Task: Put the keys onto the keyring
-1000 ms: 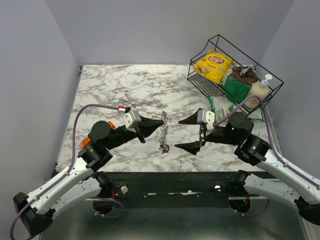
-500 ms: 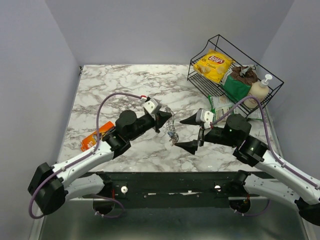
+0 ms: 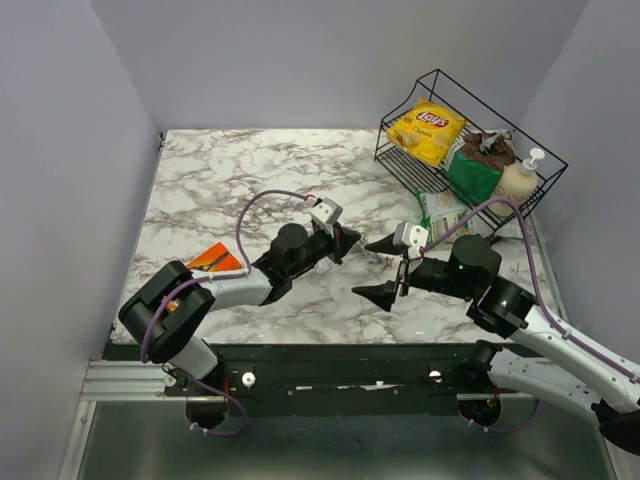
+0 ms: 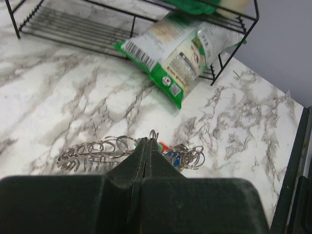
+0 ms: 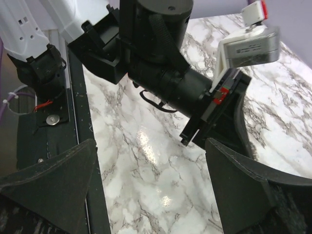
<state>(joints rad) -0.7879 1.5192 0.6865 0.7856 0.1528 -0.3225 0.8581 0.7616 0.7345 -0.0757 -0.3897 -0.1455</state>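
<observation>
Marbled tabletop [image 3: 220, 180], grey walls [image 3: 300, 60], wire basket [image 3: 410, 98] far right, keyring [image 4: 97, 148] in left fingers [image 4: 126, 165]

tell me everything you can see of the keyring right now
The keyring is a chain of thin, silvery wire rings linked in a row, held stretched sideways above the marble table. The shut left gripper sits at its middle and appears to pinch one small ring that pokes up past the tips. In the left wrist view, right of the tips, small keys with red and blue heads bunch among the rings. The part behind the gripper is hidden.
</observation>
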